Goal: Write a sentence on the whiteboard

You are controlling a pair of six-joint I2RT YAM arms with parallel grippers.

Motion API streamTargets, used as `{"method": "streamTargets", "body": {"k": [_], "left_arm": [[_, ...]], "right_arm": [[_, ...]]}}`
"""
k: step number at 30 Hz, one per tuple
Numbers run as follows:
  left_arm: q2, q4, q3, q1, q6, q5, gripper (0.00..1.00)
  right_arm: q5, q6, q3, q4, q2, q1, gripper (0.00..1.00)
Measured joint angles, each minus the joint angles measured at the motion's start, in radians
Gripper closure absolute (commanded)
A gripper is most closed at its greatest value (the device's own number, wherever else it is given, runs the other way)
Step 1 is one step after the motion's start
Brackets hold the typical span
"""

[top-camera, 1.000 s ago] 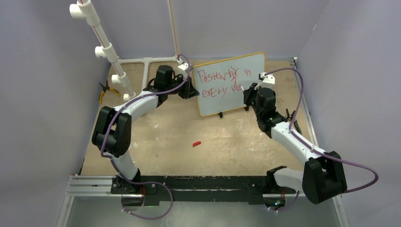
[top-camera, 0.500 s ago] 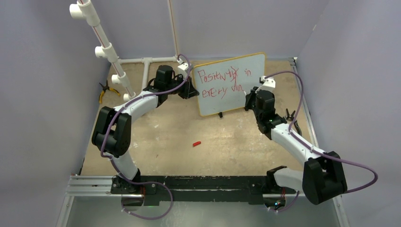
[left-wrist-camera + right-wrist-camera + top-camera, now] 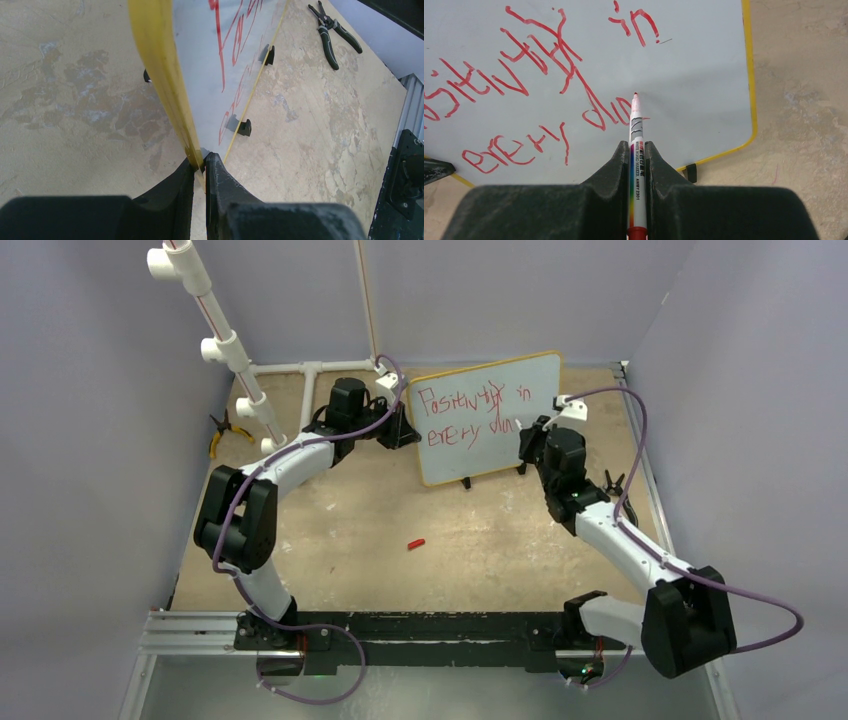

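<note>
The whiteboard [image 3: 487, 445] stands tilted on black feet at the back of the table. The sentence [image 3: 470, 412] is on it in two lines of red handwriting. My left gripper [image 3: 405, 430] is shut on the board's yellow left edge [image 3: 165, 70], with the fingers either side of the frame in the left wrist view [image 3: 200, 165]. My right gripper [image 3: 530, 435] is shut on a white marker [image 3: 637, 165]. The marker's red tip [image 3: 635, 95] points at the board [image 3: 694, 75], just right of the second line's last word [image 3: 604, 112]. I cannot tell whether the tip touches.
A small red cap [image 3: 416, 543] lies mid-table. Yellow-handled pliers [image 3: 218, 435] lie at the left wall. Black pliers [image 3: 612, 483] lie right of the board and also show in the left wrist view [image 3: 330, 35]. A white pipe frame [image 3: 230, 350] rises at the back left.
My right gripper with the marker has shifted slightly right and back up at the end of the second line. The left arm and the board have not moved.
</note>
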Motion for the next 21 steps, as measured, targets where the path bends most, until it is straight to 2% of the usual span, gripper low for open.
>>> {"method": "streamTargets", "body": {"k": [21], "left_arm": [[0.0, 0.0, 0.0, 0.0, 0.0, 0.0, 1.0]], "right_arm": [[0.049, -0.002, -0.01, -0.01, 0.035, 0.0, 1.0]]}}
